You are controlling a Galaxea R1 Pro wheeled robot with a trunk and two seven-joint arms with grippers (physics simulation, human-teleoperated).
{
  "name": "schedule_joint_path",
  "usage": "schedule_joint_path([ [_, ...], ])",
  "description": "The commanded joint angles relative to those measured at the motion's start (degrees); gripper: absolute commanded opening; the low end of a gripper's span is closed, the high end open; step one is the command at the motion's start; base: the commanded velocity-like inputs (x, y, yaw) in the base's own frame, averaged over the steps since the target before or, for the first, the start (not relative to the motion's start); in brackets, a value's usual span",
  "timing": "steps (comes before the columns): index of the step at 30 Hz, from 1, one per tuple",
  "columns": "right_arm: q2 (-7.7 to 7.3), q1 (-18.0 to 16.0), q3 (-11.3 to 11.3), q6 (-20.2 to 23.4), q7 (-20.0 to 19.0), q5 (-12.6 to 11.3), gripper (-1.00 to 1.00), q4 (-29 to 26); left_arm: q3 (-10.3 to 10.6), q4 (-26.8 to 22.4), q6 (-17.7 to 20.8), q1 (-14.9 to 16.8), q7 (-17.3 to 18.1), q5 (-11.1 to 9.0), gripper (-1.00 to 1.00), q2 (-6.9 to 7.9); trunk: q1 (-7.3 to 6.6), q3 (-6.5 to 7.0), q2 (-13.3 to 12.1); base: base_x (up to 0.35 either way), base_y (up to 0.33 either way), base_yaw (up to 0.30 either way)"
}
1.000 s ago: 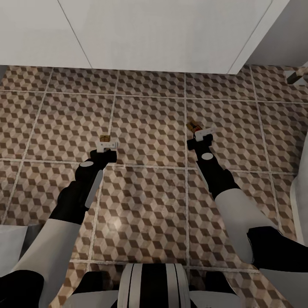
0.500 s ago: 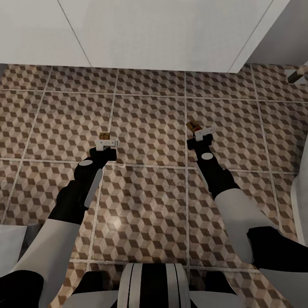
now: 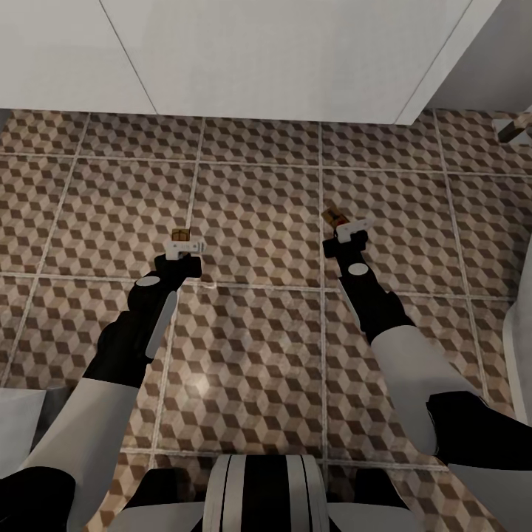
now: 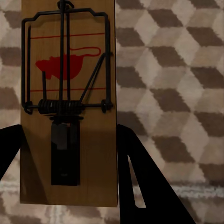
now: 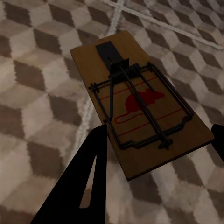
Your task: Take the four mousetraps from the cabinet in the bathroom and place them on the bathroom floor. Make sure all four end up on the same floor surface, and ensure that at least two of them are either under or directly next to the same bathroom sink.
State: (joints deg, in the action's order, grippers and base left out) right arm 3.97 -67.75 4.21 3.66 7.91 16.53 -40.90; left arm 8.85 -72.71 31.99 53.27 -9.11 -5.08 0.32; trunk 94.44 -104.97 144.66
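Note:
Two mousetraps show, each a small brown board with a black wire spring and a red mouse print. My left gripper [image 3: 182, 249] is shut on one mousetrap [image 3: 181, 236], its black fingers [image 4: 140, 177] pressing both long edges of the board [image 4: 70, 140] just above the bathroom floor [image 3: 258, 214]. My right gripper [image 3: 350, 235] is shut on the other mousetrap [image 3: 334, 217], which slants between its fingers [image 5: 91, 172] close over the tiles [image 5: 37, 93]. The white doors of the bathroom sink vanity [image 3: 281, 59] stand just beyond both grippers. The cabinet is in view.
Cube-patterned tiles with pale grout lines run between my arms and the vanity. A small brown and white object [image 3: 516, 130] sits at the far right. A white fixture edge [image 3: 519, 355] rises on the right, and another white surface [image 3: 18, 421] lies at lower left.
Both grippers have hardly moved, still holding their mousetraps. The camera has stayed put.

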Motion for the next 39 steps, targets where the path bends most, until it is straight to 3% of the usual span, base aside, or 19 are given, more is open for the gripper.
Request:
schedule_joint_path([
  [1, -0.03, 0.0, 0.2, 0.3, 0.2, 0.5, -1.0, -0.2, 0.1, -0.1, 0.3, 0.0, -0.4, -0.4, -1.0, 0.04, -0.01, -0.03, 0.0, 0.0, 0.0, 0.0],
  [16, 0.06, 0.0, 0.2, -0.1, 0.0, 0.4, -1.0, -6.1, 0.1, -2.2, 0.2, -0.1, -0.4, -0.3, -1.0, 0.1, -0.01, -0.03, 0.0, 0.0, 0.0, 0.0],
  [39, 0.68, 0.1, 0.2, 0.4, 0.4, 0.7, -1.0, -7.8, 0.1, -2.4, 0.4, -0.1, -0.4, -0.3, -1.0, 0.11, 0.15, -0.03, 0.1, 0.0, 0.0, 0.0],
])
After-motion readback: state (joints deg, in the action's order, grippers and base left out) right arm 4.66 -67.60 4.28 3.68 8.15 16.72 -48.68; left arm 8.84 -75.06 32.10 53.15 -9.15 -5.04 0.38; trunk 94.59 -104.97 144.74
